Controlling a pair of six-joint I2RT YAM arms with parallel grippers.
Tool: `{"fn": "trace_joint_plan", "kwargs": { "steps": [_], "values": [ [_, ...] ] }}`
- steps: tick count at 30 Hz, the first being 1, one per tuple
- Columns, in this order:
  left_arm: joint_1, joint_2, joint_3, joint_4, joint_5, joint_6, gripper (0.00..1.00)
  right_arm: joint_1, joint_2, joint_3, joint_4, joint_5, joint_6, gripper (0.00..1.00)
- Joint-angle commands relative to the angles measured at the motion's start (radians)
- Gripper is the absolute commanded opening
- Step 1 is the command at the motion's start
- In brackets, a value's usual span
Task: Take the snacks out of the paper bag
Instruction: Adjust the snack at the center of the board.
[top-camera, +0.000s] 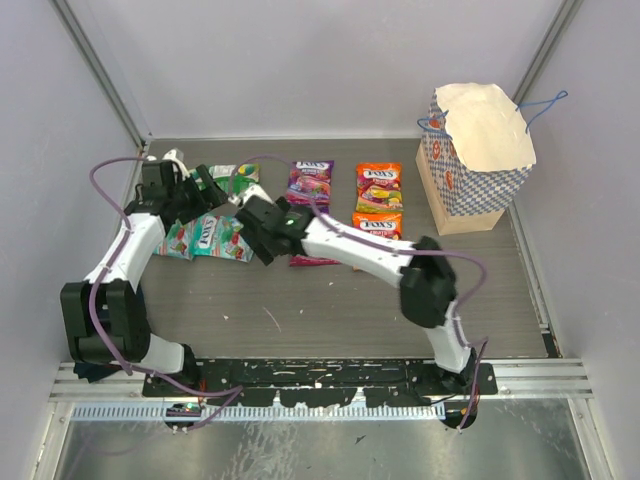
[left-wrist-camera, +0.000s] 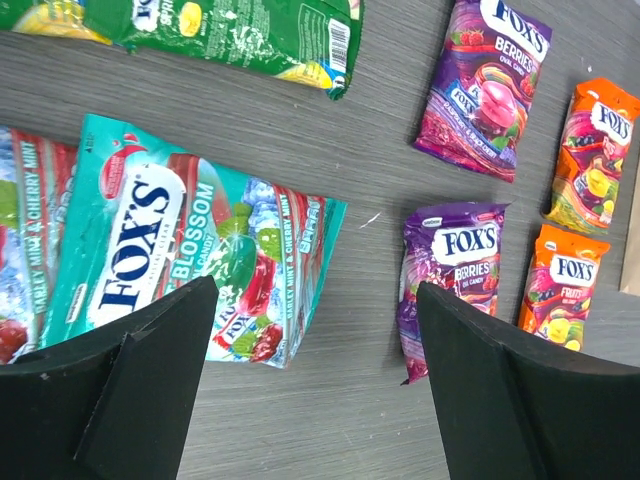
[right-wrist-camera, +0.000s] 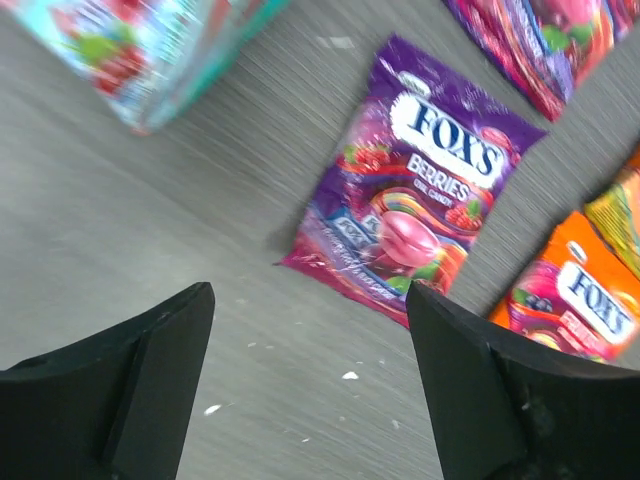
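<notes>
The left arm (top-camera: 125, 255) folds at its elbow on the near left, forearm angled toward the far side. The left gripper (left-wrist-camera: 310, 300) points down with its jaws spread wide, nothing between them. The right arm (top-camera: 370, 255) stretches leftward across the middle. The right gripper (right-wrist-camera: 310, 300) is likewise spread wide and empty.

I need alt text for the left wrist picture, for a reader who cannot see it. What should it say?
The left gripper, open and empty, hovers over a grey table. Flat on it lie a teal candy packet, nearest and partly behind one finger, a green packet beyond, and purple packets and orange packets to the right.
</notes>
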Motion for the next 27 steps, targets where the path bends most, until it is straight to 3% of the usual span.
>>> {"fn": "trace_joint_plan", "kwargs": {
  "steps": [1,5,15,18,20,27],
  "values": [
    [-0.001,-0.087,0.011,-0.039,-0.069,0.037,0.83,-0.089,-0.291,-0.231,0.455,-0.329,0.041,0.78],
    [-0.001,-0.090,-0.006,-0.057,-0.096,0.046,0.83,-0.198,-0.292,-0.382,0.599,-0.455,0.088,0.60],
    [-0.002,-0.009,-0.039,-0.081,-0.275,0.080,0.82,-0.333,-0.120,-0.429,0.715,-0.554,0.139,0.50],
    [-0.002,0.012,-0.036,-0.084,-0.314,0.085,0.82,-0.311,-0.128,-0.417,0.734,-0.577,0.128,0.52],
    [-0.002,0.032,-0.030,-0.091,-0.341,0.095,0.80,-0.287,-0.122,-0.386,0.733,-0.564,0.115,0.60],
    [0.004,0.103,-0.007,-0.111,-0.422,0.128,0.72,-0.229,0.026,-0.210,0.704,-0.606,0.114,0.75]
  ]
}}
